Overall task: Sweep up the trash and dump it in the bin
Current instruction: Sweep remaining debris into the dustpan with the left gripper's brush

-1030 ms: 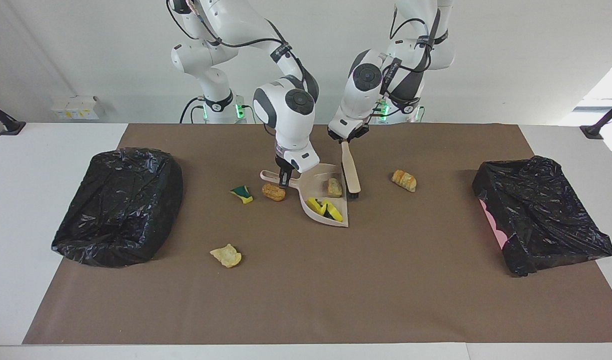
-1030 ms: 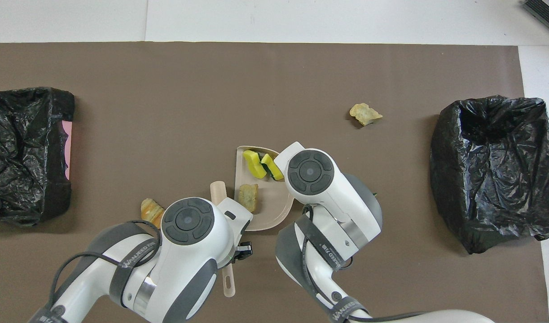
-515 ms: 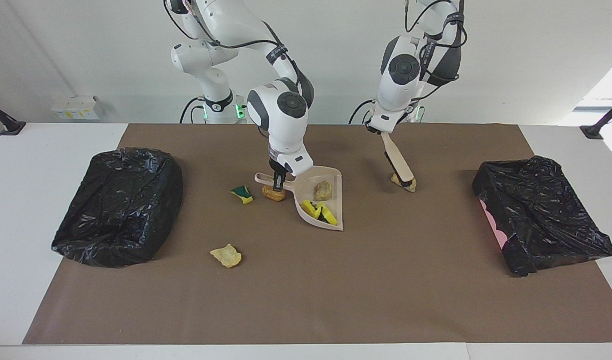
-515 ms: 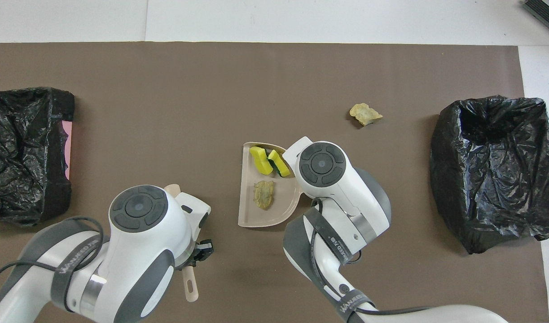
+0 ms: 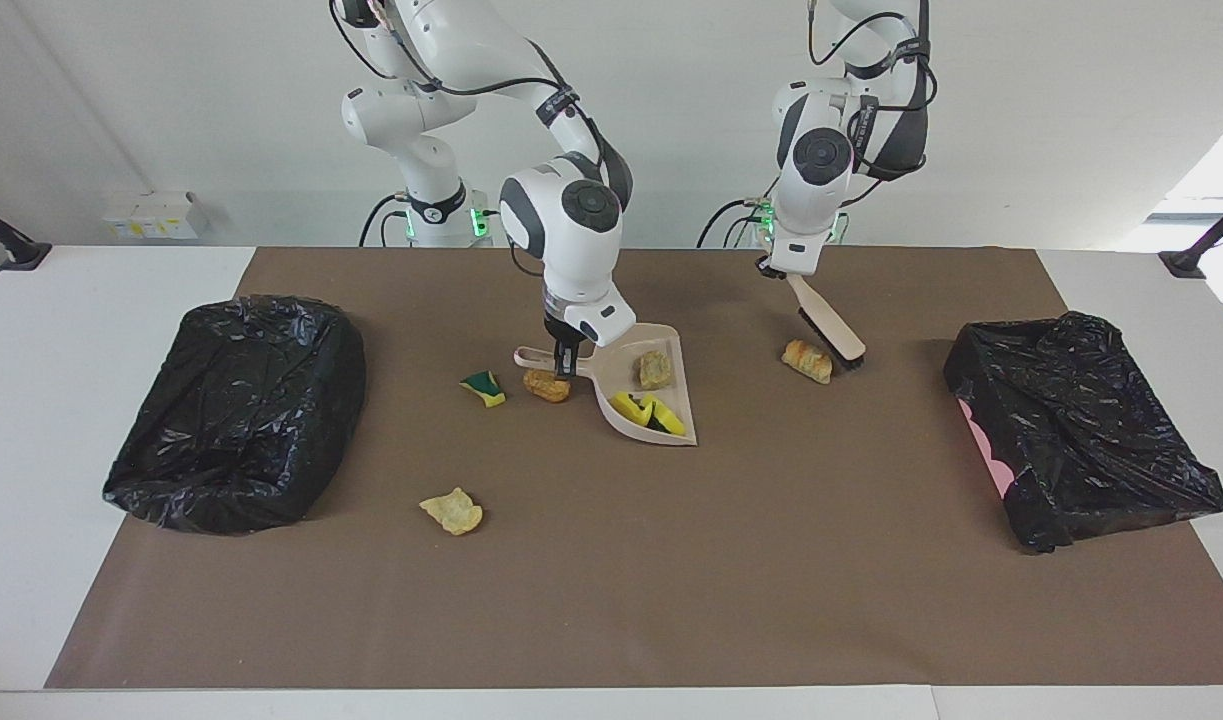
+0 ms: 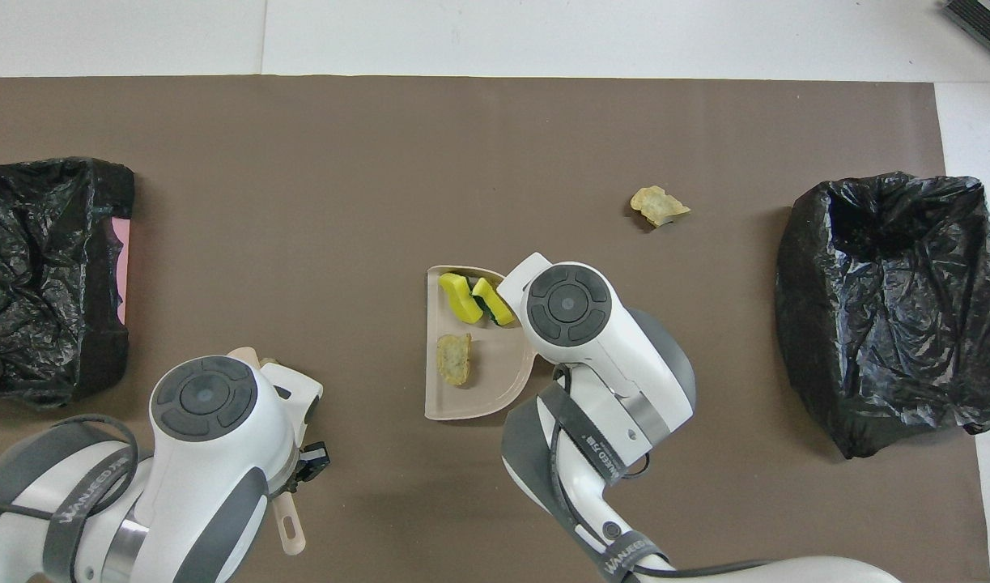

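Right, mid-sweep: left claw point(image 5: 783, 272) clamped the beige brush point(image 5: 827, 330) beside a tan bread lump point(image 5: 806, 360); right claw point(image 5: 563, 362) gripped the beige plastic dustpan point(image 5: 643, 392) w/ three scraps aboard. Next, prob. brush lump panward.

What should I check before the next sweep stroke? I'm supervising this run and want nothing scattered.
1. Left end effector shut on the brush: ok.
2. Right end effector shut on the dustpan handle: ok.
3. Brush head beside the bread lump, on its side toward the left arm's end: ok.
4. Dustpan's open edge faces that lump: ok, though the two lie apart.
5. Yellow sponge chunks and tan lump lie inside the dustpan: ok.
6. Bristles touching the mat: cannot tell.
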